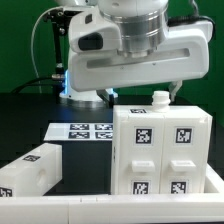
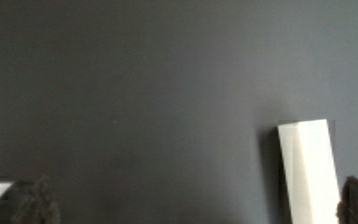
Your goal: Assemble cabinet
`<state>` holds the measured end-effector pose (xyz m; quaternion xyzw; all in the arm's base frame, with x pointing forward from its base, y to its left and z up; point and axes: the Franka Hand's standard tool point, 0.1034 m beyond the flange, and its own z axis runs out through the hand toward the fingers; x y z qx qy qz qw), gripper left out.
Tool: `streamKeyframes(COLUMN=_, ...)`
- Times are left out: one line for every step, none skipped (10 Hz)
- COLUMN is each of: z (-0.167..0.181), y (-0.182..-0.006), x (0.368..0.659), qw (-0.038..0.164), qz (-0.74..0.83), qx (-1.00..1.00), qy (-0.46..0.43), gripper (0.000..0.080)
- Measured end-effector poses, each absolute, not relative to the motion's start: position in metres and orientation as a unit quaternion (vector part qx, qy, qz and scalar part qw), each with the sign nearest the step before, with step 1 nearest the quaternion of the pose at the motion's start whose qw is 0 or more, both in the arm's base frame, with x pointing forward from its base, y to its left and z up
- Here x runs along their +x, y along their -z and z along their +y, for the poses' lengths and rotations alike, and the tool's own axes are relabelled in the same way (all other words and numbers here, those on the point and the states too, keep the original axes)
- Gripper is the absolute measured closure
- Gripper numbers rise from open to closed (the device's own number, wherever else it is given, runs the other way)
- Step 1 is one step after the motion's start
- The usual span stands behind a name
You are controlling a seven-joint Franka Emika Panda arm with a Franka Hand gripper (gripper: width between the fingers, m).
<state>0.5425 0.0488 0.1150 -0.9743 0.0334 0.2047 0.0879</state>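
Hovering above table (image 2: 140, 90), end effector (image 2: 185, 200) spread wide, empty; cabinet (image 1: 160, 150) upright near marker board (image 1: 80, 131).

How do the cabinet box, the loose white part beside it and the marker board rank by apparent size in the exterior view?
1. cabinet box: clearly largest.
2. loose white part and marker board: look similar. The part is nearer and cut by the picture's edge, and the board lies farther back, so I leave them unranked.

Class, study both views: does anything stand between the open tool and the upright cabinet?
Nothing visible does. The tool hangs open, higher than the cabinet, with only air between them in the exterior view. The wrist view shows dark table and one white edge; which part that is cannot be told.
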Motion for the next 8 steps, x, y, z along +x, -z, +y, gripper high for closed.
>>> streamKeyframes(z=0.049, y=-0.116, x=0.542, qw=0.088, qz=0.033, qx=-0.974, qy=-0.206, gripper=0.0002)
streamKeyframes(z=0.049, y=-0.115, x=0.542, qw=0.088, qz=0.034, qx=-0.974, qy=-0.207, gripper=0.0002)
streamKeyframes(z=0.049, y=-0.115, x=0.542, qw=0.088, qz=0.034, qx=-0.974, qy=-0.207, gripper=0.0002)
streamKeyframes(z=0.043, y=-0.113, x=0.540, qw=0.096, qz=0.032, qx=-0.974, qy=-0.205, gripper=0.0002)
streamKeyframes(z=0.021, y=-0.111, x=0.536, qw=0.102, qz=0.043, qx=-0.972, qy=-0.206, gripper=0.0002)
streamKeyframes(z=-0.001, y=-0.113, x=0.536, qw=0.101, qz=0.040, qx=-0.974, qy=-0.200, gripper=0.0002)
streamKeyframes(z=-0.022, y=-0.115, x=0.539, qw=0.104, qz=0.026, qx=-0.975, qy=-0.192, gripper=0.0002)
streamKeyframes(z=-0.033, y=-0.117, x=0.542, qw=0.105, qz=0.025, qx=-0.976, qy=-0.190, gripper=0.0002)
